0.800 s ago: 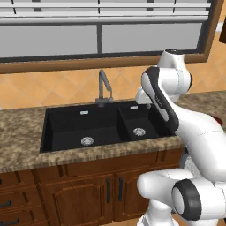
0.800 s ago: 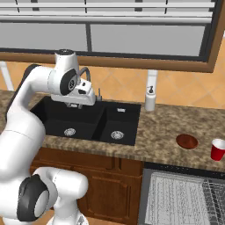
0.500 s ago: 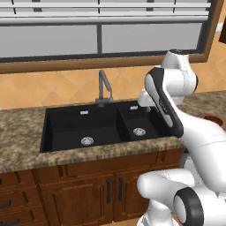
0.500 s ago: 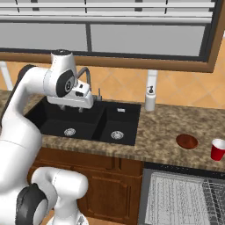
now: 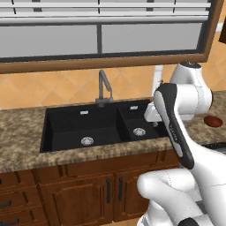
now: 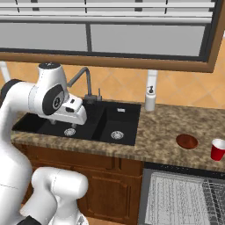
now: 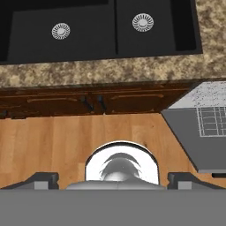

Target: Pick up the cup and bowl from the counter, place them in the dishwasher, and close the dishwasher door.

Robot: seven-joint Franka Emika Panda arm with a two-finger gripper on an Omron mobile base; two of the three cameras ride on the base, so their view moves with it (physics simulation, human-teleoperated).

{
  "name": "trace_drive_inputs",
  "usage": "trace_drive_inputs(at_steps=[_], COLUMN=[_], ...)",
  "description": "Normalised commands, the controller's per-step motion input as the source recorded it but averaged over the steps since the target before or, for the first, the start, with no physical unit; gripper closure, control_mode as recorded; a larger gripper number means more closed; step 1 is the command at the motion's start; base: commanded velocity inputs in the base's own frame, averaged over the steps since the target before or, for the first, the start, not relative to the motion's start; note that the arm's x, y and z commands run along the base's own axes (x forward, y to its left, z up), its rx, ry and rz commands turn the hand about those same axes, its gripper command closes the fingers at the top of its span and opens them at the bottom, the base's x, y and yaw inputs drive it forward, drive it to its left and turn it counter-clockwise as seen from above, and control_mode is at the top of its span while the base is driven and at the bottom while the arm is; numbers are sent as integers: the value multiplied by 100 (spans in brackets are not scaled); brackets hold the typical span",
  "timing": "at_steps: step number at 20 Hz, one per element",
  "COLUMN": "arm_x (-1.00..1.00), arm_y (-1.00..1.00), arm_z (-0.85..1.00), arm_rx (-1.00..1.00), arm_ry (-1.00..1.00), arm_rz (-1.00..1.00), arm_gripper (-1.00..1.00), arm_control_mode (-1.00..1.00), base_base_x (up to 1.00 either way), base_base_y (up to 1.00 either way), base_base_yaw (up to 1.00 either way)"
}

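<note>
I have the claw (image 7: 113,178) spread wide and empty — its two dark tips sit far apart at the bottom corners of the hand view, with nothing between them. It hangs over the front edge of the tabletop (image 7: 110,70), looking down past the black sink (image 7: 88,26) to the wooden floor (image 7: 66,141), so it is nowhere near a grasp yet.

In the right base view the arm (image 6: 48,94) is folded up in the left half of the frame, in front of the sink (image 6: 101,121). The things I want are far to the right: the bowl (image 6: 186,141) lies flat on the tabletop (image 6: 162,132) at centre right, and the cup (image 6: 217,149) stands upright just beside it at the right edge, apart from it. The soap bottle (image 6: 150,98) stands further back, by the wall.

The dishwasher (image 6: 184,197) is at the lower right, its door (image 7: 201,128) already dropped down and the wire rack (image 6: 176,200) exposed — that leaves the loading path free. In the left base view the bowl (image 5: 213,120) peeks out at the right edge behind the arm (image 5: 176,128).

I judge the job barely started: both dishes are unmoved, and my next move calls for a long swing right.
</note>
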Motion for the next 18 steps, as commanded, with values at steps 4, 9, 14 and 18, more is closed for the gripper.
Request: trace_drive_inputs(at_steps=[4, 9, 14, 18], arm_x=[-11, 0, 0, 0], arm_y=[2, 0, 0, 0], arm_z=[-4, 0, 0, 0], arm_rx=[0, 0, 0, 0], arm_ry=[-2, 0, 0, 0], arm_rz=[-3, 0, 0, 0], arm_gripper=[-100, -100, -100, -100], arm_control_mode=[100, 100, 100, 100], base_base_x=[-1, -3, -14, -32], base_base_y=[8, 37, 75, 41], base_base_yaw=[-1, -27, -64, -63])
